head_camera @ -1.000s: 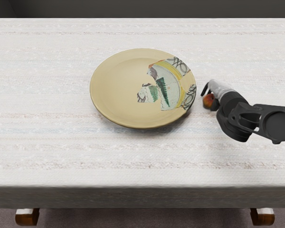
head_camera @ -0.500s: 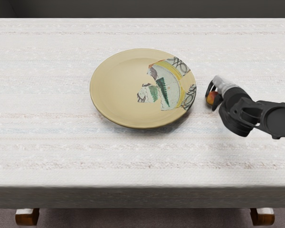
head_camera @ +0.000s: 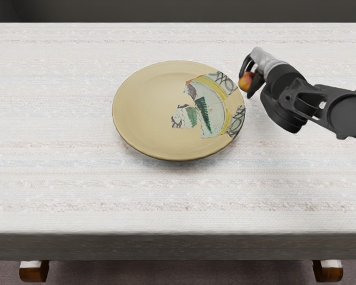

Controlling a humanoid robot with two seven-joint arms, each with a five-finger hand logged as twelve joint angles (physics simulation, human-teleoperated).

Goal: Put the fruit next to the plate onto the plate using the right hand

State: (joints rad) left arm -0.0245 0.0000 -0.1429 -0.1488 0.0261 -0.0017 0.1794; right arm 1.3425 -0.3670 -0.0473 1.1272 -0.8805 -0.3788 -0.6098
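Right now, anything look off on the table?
Only the plate: its painted pattern covers just a ragged patch toward the right rim, like a broken texture. Right hand grips the fruit beside it; nothing spilled.

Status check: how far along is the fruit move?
Done: the right hand has its fingers closed on the fruit. In hand: the fruit is held just outside the plate's right rim. Left: carry it over the plate and release; no fruit is on the plate yet.
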